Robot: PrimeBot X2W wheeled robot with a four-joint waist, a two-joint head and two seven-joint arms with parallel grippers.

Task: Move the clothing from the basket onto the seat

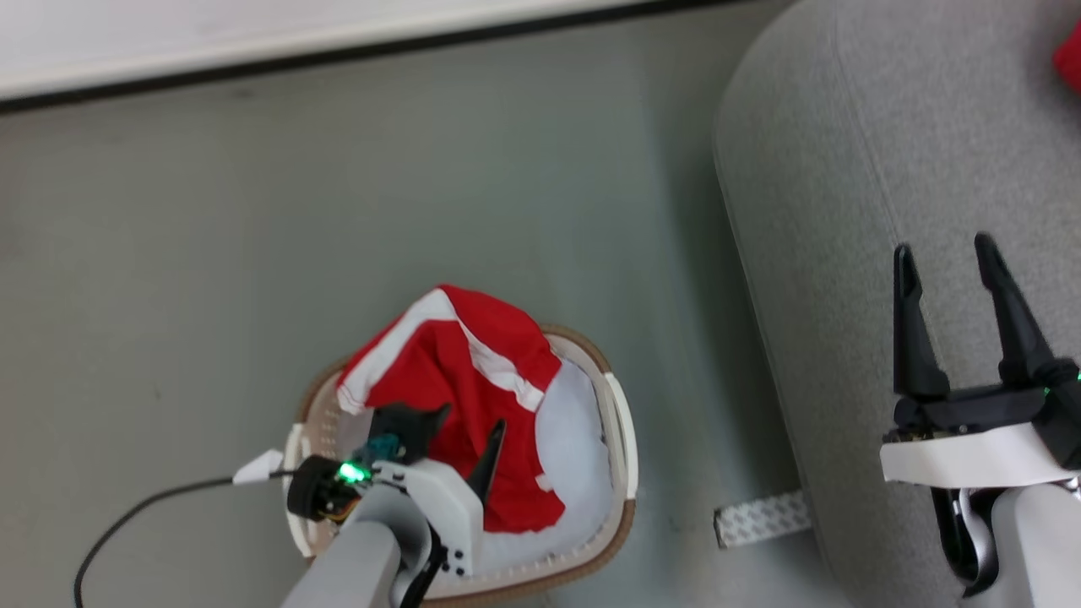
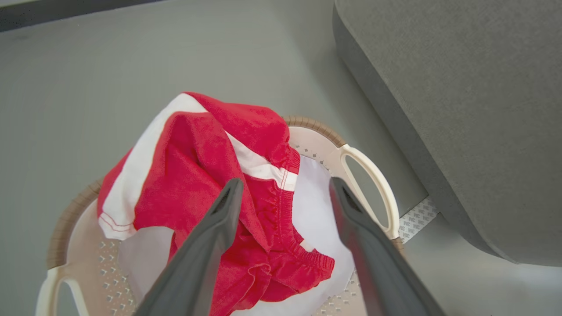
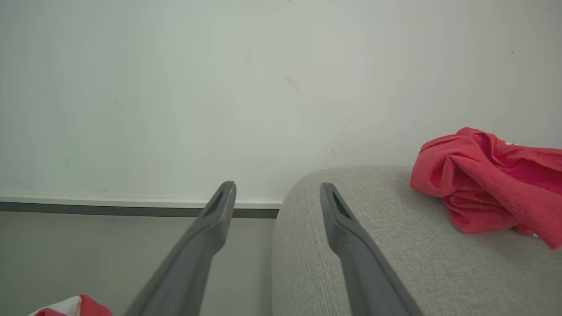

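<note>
The red clothing [image 2: 193,166] sits heaped in the basket [image 2: 314,125] at the lower middle of the head view. One white-banded edge spills over the upper-left rim, and the rest lies on the pale lining [image 2: 316,206]. The left fingers [image 2: 206,259] hang just above the heap, spread apart and holding nothing, pointing down into it. I judge they are spread so as to straddle a fold of cloth before closing.

The basket stands on the floor [image 1: 253,211] near the seat [image 1: 844,169], which should keep the carry short. The right fingers [image 1: 912,338] hover over the seat's edge at the right of the frame. They are also parted and empty, and seem parked clear of the working arm.

Another red garment [image 3: 483,184] lies crumpled on the seat, at the right of the right wrist view. The job looks partly done, with the piece in the basket not yet lifted.
</note>
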